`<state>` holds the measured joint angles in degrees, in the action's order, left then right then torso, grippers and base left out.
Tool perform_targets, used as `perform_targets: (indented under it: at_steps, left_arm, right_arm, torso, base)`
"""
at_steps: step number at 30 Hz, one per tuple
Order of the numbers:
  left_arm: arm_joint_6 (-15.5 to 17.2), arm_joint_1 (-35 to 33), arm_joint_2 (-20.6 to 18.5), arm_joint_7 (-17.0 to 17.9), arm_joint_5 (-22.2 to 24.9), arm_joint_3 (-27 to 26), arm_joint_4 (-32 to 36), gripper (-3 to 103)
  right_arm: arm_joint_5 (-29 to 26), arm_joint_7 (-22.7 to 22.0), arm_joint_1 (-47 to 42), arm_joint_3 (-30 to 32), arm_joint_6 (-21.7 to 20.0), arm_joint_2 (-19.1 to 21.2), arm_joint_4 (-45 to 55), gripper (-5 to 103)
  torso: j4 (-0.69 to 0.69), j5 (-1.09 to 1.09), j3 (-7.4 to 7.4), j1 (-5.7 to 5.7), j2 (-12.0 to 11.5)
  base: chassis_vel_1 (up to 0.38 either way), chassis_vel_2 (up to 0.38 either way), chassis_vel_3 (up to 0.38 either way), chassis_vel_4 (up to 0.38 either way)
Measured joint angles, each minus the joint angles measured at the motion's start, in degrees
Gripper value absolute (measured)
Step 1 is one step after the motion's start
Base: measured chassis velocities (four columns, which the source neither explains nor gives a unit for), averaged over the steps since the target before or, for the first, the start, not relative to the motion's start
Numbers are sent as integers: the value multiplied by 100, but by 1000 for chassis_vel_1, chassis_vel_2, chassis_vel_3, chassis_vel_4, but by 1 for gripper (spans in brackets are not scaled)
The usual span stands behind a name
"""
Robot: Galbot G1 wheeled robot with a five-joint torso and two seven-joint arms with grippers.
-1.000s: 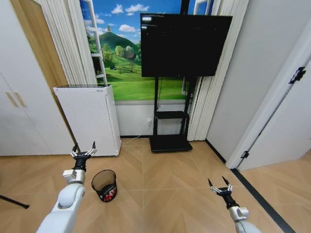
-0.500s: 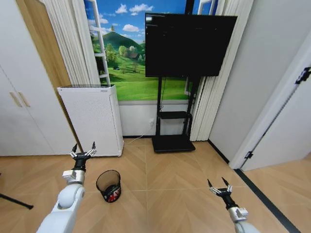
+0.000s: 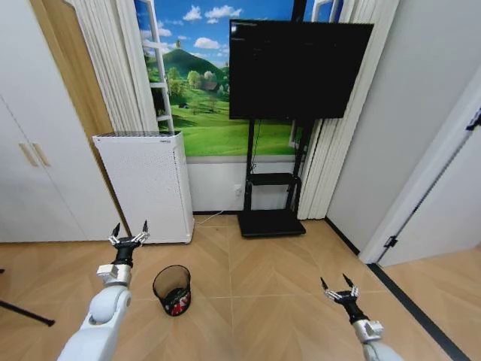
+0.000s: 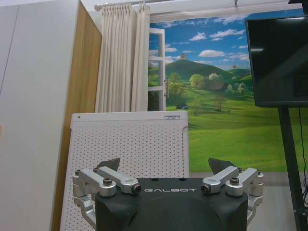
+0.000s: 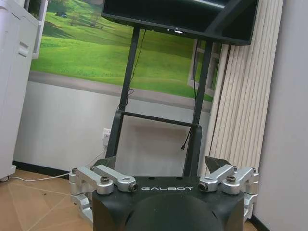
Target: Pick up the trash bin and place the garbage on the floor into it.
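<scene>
our left gripper (image 3: 128, 232) and right gripper (image 3: 339, 286) both hang with jaws apart, holding nothing. the trash bin (image 3: 173, 289) stands on the floor (image 3: 278, 286) just beside our left arm. we judge a careless reach could clip its rim and tip out the red item inside.

Herringbone wood floor (image 3: 285, 301), trash bin (image 3: 172, 289), white appliance (image 3: 150, 184), TV stand (image 3: 270, 222)

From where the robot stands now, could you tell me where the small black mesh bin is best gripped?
Grip the trash bin by its rolled rim, coming from above with the left pincer, the nearer one. The bin stands upright with its mouth open and tapers downward, so its mesh wall looks too wide for the open fingers.
</scene>
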<state>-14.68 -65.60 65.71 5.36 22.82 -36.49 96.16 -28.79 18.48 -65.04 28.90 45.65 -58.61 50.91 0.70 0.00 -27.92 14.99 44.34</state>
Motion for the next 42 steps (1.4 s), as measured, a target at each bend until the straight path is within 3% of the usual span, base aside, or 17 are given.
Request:
perform_targets:
  at_steps: [10,17,42]
  left_arm:
    - [-15,-10,-9,-9,0,-2,4,100]
    - [-19,-18,-41,-9,26,-9,39,100]
    - [-41,44,15,-12,15,11,-41,100]
  right_arm:
    - [0,-180,-59,-62,0,-3,117,100]
    - [10,-179,-94,-70,0,-5,161,100]
    - [9,-177,-29,-106,3,-8,113,100]
  torso:
    - [2,1,-1,4,-4]
    - [0,0,-1,3,-4]
    - [1,1,1,0,-3]
  base:
    - [-232,120,230,-115]
    - [7,57,-32,-2]
    - [242,-239,-242,228]
